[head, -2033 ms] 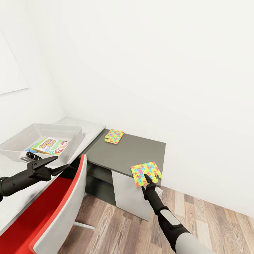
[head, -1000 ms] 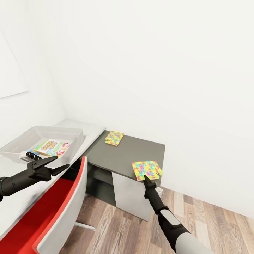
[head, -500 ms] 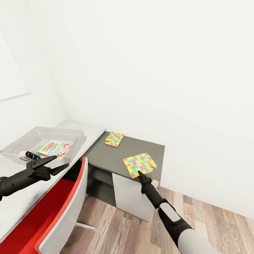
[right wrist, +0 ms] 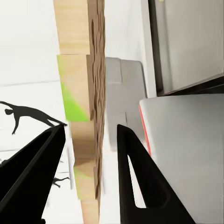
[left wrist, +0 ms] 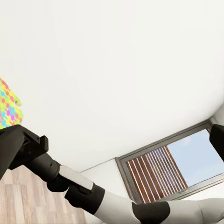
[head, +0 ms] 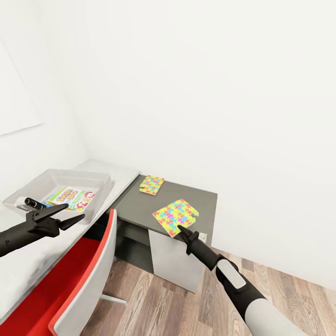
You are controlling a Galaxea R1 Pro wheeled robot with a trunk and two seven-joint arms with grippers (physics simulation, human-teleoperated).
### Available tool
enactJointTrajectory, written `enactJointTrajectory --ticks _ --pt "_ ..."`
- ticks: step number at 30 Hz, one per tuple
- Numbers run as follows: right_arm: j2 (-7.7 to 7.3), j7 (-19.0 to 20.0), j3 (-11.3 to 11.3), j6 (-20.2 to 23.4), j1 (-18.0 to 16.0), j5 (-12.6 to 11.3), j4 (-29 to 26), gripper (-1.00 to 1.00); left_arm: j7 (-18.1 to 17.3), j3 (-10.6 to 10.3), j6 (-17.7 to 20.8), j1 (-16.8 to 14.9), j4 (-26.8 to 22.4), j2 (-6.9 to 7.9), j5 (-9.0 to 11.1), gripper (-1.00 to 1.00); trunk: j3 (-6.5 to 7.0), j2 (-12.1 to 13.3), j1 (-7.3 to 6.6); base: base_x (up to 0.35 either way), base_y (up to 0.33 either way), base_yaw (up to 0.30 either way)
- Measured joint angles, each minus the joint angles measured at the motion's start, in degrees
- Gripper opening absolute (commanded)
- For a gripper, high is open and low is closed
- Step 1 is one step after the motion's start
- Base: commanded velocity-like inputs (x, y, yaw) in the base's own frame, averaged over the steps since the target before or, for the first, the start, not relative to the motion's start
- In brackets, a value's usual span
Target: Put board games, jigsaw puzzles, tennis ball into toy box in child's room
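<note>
Left of centre, the toy box (head: 100, 179) sits on the pale counter (head: 123, 173) with the Skip-Bo board game (head: 71, 198) lying flat inside. Lower centre, the right end effector (head: 179, 230) pinches the near jigsaw puzzle (head: 175, 215) by its edge, now lifted, tilted and further left than a second ago. The second puzzle (head: 151, 184) lies flat on the dark cabinet top. At lower left, the left end effector (head: 65, 215) hangs spread and empty.

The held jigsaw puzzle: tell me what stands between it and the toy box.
Nothing solid blocks the way. The multicoloured flat jigsaw puzzle in the right tool must cross the dark grey cabinet top to the pale grey tray-like toy box; the red chair stands lower.
</note>
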Motion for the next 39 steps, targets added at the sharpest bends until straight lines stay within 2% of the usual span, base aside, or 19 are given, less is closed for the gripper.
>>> enactJointTrajectory --ticks 9,16,17,19,22,23,28,32,39 --pt "-0.21 0.61 1.83 -0.29 0.00 0.05 -2.32 -1.00 0.00 0.00 0.00 0.00 -0.06 -0.05 -0.01 1.00 1.62 3.61 -1.98 0.000 0.000 0.000" --pt "-0.46 1.27 2.06 -0.35 -0.04 0.16 -3.57 -1.00 0.00 0.00 0.00 0.00 -0.09 -0.05 -0.02 1.00 2.88 6.42 -3.52 0.000 0.000 0.000" --pt "-0.49 1.41 2.30 -0.33 -0.05 0.47 -4.37 -1.00 -0.01 0.00 0.00 0.00 -0.09 -0.05 -0.02 1.00 3.06 6.83 -3.74 0.000 0.000 0.000" --pt "-0.55 1.55 3.00 -0.27 -0.03 3.33 -6.29 -1.00 0.00 0.00 0.00 0.00 -0.09 -0.03 -0.03 1.00 3.42 7.63 -4.18 0.000 0.000 0.000" --pt "-0.60 1.38 3.06 0.31 -0.06 9.13 -8.06 -1.00 0.00 0.00 0.00 0.00 -0.09 0.01 -0.03 1.00 3.96 8.84 -4.84 0.000 0.000 0.000" --pt "-0.63 1.47 3.00 0.44 -0.08 9.84 -8.24 -1.00 0.00 0.00 0.00 0.01 -0.09 0.00 -0.03 1.00 4.14 9.24 -5.06 0.000 0.000 0.000" --pt "-0.60 1.16 3.24 0.06 -0.09 11.49 -9.79 -1.00 0.00 0.00 0.00 0.01 -0.09 0.02 -0.03 1.00 5.04 11.25 -6.16 0.000 0.000 0.000" --pt "-0.59 -0.33 3.80 0.89 -0.10 11.70 -11.43 -1.00 -0.01 0.00 0.00 0.01 -0.09 0.02 -0.02 1.00 5.76 12.85 -7.04 0.000 0.000 0.000" --pt "-0.56 -0.51 4.08 1.22 -0.03 11.70 -13.47 -1.00 0.00 0.04 0.00 0.01 -0.09 0.03 -0.03 1.00 7.02 15.67 -8.58 0.000 0.000 0.000"
